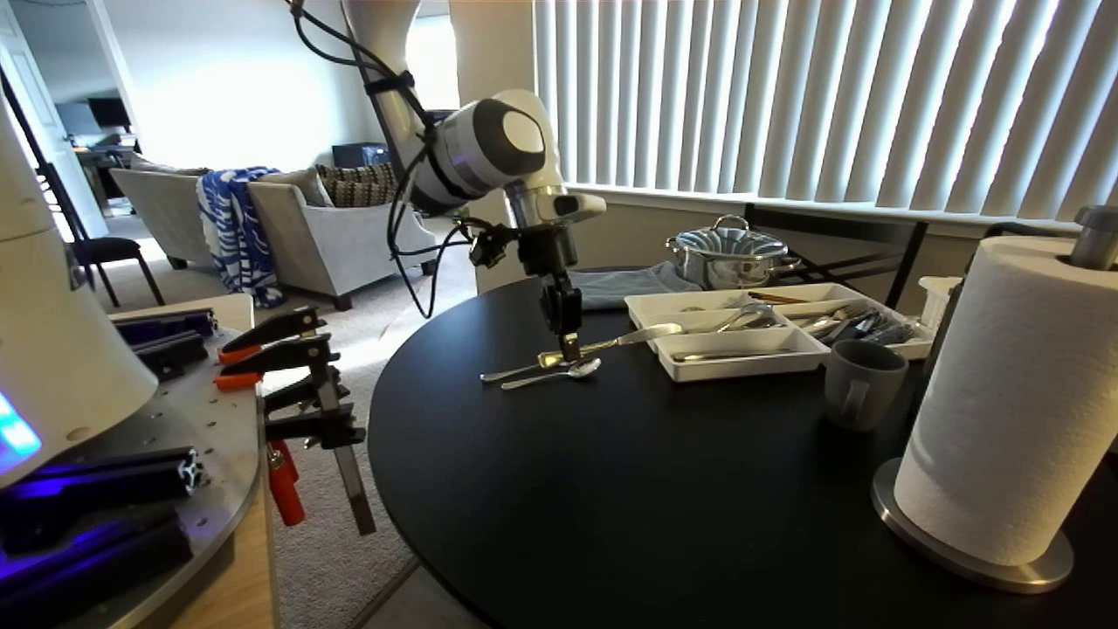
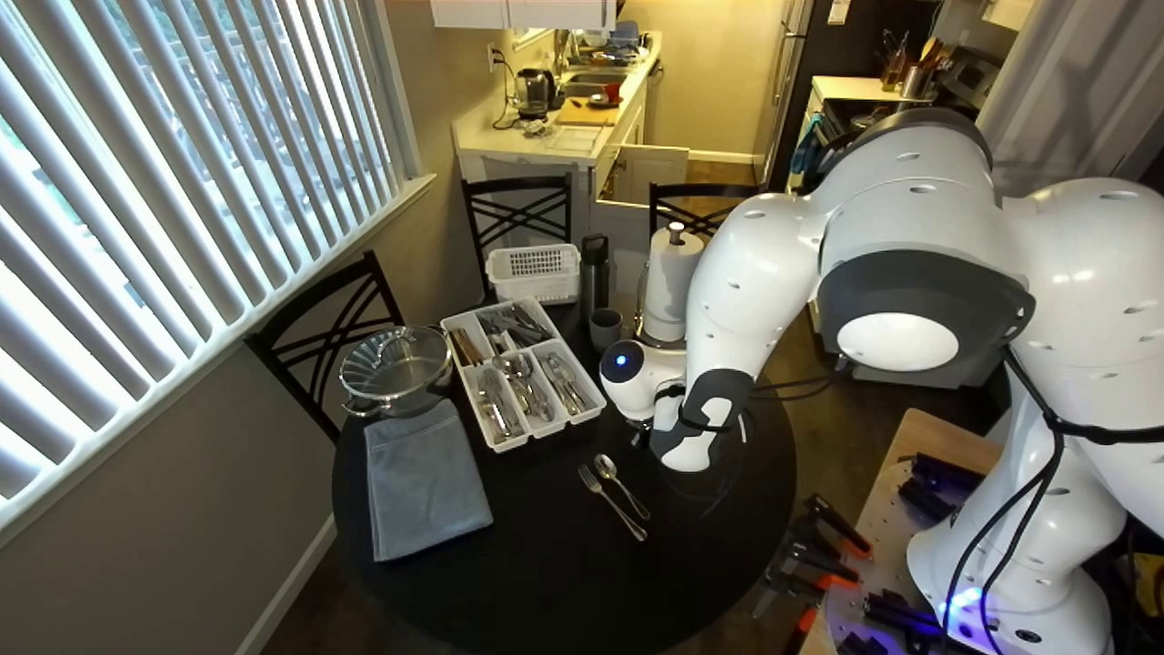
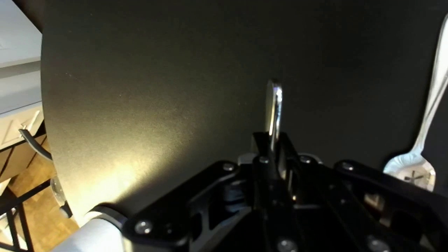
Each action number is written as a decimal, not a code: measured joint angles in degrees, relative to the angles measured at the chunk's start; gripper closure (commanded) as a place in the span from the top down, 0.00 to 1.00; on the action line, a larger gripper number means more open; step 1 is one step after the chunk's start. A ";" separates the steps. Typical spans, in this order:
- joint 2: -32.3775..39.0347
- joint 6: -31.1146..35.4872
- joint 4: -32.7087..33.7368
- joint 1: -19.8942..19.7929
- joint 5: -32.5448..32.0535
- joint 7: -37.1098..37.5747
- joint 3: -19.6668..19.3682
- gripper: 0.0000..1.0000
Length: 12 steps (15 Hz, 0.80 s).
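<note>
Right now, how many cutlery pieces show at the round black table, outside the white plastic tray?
3: silver metal knife in the black hand; silver metal fork and spoon on the table. Others may be hidden.

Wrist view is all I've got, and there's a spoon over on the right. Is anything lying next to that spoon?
Observer: Yes, an exterior view shows a fork beside the spoon.
Operator: Okay. I can't see any tray from here, is there one?
Observer: There is: a white tray with several compartments shows in both exterior views.
Operator: I only see one end of what I'm gripping. Does it stick out the other way too?
Observer: It does. In an exterior view the utensil also extends from the gripper on the tray side, and that part looks longer than the end you see.
</note>
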 measured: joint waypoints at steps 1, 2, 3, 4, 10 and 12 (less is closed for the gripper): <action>-0.01 0.00 -0.50 -0.53 -0.01 -0.87 0.31 0.02; -0.02 0.00 -0.96 -1.24 -0.02 -2.21 0.85 0.02; -0.03 -0.01 -1.40 -2.06 -0.02 -3.57 1.57 0.02; -0.03 -0.25 -1.74 -2.89 -0.02 -4.84 2.40 0.02; -0.01 -1.07 -1.75 -6.19 -0.01 -7.06 7.28 0.02; 0.00 -1.07 -1.67 -7.18 0.19 -7.06 8.50 0.02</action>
